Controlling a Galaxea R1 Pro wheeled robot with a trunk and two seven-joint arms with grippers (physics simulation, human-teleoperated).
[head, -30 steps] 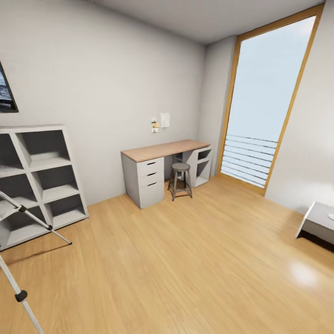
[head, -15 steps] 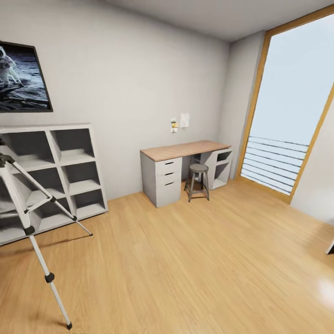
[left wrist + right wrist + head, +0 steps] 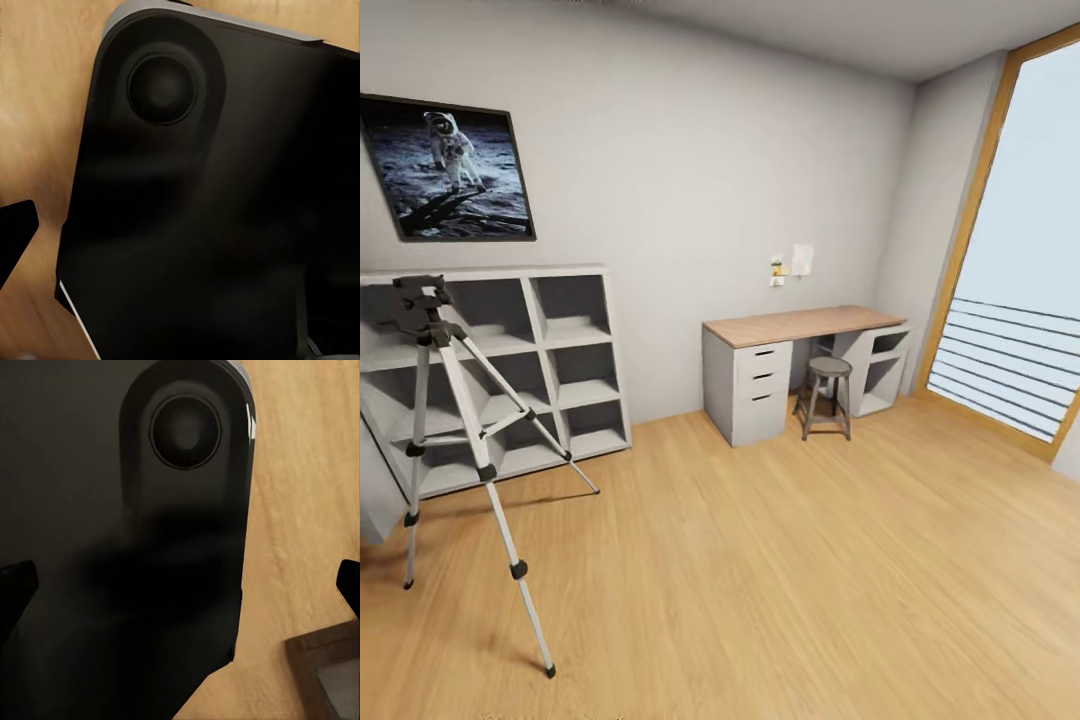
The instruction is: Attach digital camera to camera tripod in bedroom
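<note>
Tripod: the waist-high camera tripod with silver-white legs and black head stands on light wood floor before grey cube shelving.
Grippers: each wrist view shows dark robot body; finger spacing cannot be judged.
Risk: driving close could clip a splayed leg, toppling it.
</note>
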